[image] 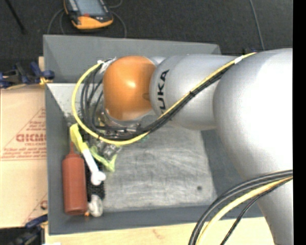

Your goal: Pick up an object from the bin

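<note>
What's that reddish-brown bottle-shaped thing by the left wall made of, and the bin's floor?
The reddish-brown bottle looks like plastic or rubber: even colour, dull soft sheen, rounded edges; which one is hard to say. The bin floor looks like bare grey metal, matte, scuffed with pale scratches.

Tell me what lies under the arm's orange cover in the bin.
A yellow-green strip and a white stick poke out beside a red bottle; whatever lies straight beneath the cover is hidden.
</note>
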